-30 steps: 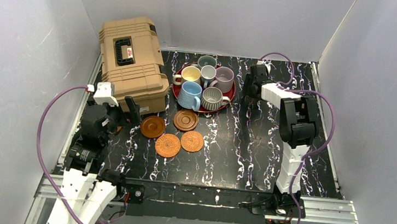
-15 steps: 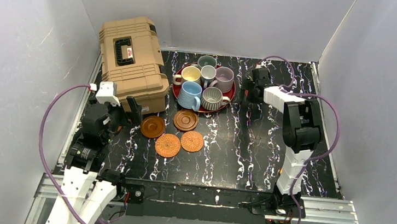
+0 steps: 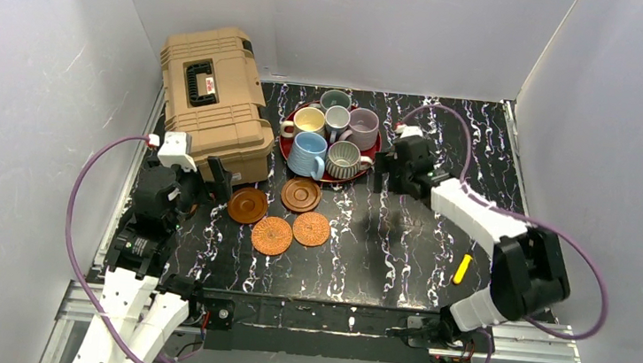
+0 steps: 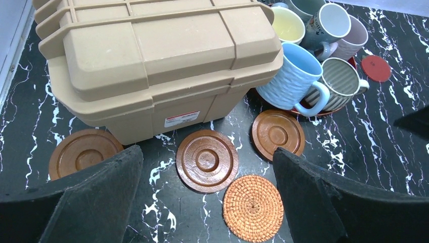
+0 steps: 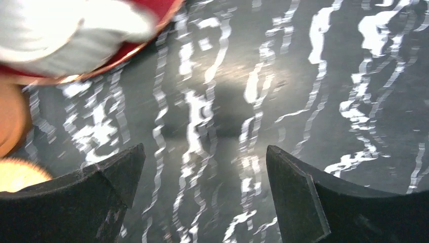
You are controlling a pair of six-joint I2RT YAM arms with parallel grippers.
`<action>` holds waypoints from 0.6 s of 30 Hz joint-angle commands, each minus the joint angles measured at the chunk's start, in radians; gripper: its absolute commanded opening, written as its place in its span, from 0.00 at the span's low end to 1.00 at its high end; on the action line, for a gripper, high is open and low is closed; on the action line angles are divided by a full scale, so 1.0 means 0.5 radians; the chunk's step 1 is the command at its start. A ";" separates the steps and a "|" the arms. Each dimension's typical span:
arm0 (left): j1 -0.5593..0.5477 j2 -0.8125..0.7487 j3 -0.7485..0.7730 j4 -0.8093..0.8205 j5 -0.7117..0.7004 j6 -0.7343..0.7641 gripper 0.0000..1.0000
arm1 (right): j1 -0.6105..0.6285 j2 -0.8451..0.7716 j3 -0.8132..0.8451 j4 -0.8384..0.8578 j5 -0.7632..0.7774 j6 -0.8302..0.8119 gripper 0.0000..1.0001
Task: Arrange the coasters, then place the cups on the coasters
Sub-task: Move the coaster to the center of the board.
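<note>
Six cups stand packed on the red tray (image 3: 372, 158): light blue (image 4: 293, 76), ribbed grey (image 4: 340, 81), cream-yellow (image 4: 286, 24), white (image 4: 330, 20), lilac (image 4: 358, 39), grey-green (image 4: 303, 5). Three brown coasters (image 4: 81, 152) (image 4: 207, 159) (image 4: 277, 132) and an orange one (image 4: 253, 207) lie in front of the case; a second orange one (image 3: 312, 229) lies beside them. A pinkish-red coaster (image 4: 375, 68) lies right of the tray. My left gripper (image 4: 206, 162) hangs open above the brown coasters. My right gripper (image 3: 383, 171) stands open by the tray's right rim, holding nothing.
A tan hard case (image 3: 210, 100) fills the back left, close to the tray's side. White walls close in the table on three sides. A small yellow object (image 3: 463, 268) shows by the right arm's forearm. The right wrist view is blurred by motion.
The right arm swung up and leftward from the back right to the tray's right rim, and its jaws opened wider. The left arm barely moved.
</note>
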 commanded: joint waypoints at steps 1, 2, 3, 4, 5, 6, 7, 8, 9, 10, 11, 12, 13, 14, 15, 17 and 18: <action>-0.002 0.021 0.010 0.008 0.037 0.011 0.99 | 0.338 -0.289 -0.209 0.058 0.111 0.170 0.98; -0.002 0.026 0.010 0.008 0.038 0.012 0.99 | 0.441 -0.338 -0.264 0.124 0.147 0.232 0.98; -0.003 0.030 0.010 0.008 0.040 0.011 0.99 | 0.554 -0.381 -0.313 0.182 0.221 0.304 0.98; -0.003 0.032 0.013 0.006 0.042 0.013 0.99 | 0.677 -0.421 -0.383 0.263 0.296 0.380 0.98; -0.002 0.036 0.012 0.002 0.039 0.011 0.99 | 0.781 -0.445 -0.434 0.348 0.351 0.431 0.98; -0.002 0.041 0.015 -0.001 0.036 0.015 0.99 | 0.888 -0.452 -0.465 0.428 0.407 0.476 0.98; -0.002 0.047 0.014 -0.001 0.031 0.012 0.99 | 0.973 -0.431 -0.480 0.487 0.470 0.516 0.98; -0.002 0.051 0.016 -0.001 0.029 0.013 0.99 | 1.057 -0.392 -0.473 0.528 0.526 0.538 0.98; -0.003 0.061 0.016 -0.001 0.029 0.013 0.99 | 1.130 -0.328 -0.447 0.544 0.589 0.549 0.98; -0.002 0.066 0.016 -0.002 0.031 0.013 0.99 | 1.195 -0.256 -0.404 0.540 0.649 0.556 0.98; -0.004 0.072 0.017 -0.002 0.038 0.009 0.99 | 1.257 -0.181 -0.345 0.523 0.710 0.562 0.97; -0.002 0.080 0.016 -0.002 0.039 0.009 0.99 | 1.311 -0.107 -0.287 0.508 0.761 0.566 0.97; -0.002 0.085 0.019 -0.004 0.041 0.007 0.99 | 1.366 -0.036 -0.229 0.504 0.799 0.563 0.96; -0.002 0.088 0.021 -0.008 0.039 0.006 0.99 | 1.414 0.040 -0.175 0.502 0.822 0.553 0.96; -0.002 0.089 0.023 -0.011 0.036 0.007 0.99 | 1.446 0.113 -0.116 0.496 0.823 0.543 0.96; 0.000 0.089 0.025 -0.016 0.027 0.007 0.99 | 1.491 0.259 -0.003 0.461 0.779 0.533 0.92; -0.002 0.087 0.025 -0.017 0.024 0.007 0.99 | 1.505 0.346 0.043 0.440 0.754 0.536 0.91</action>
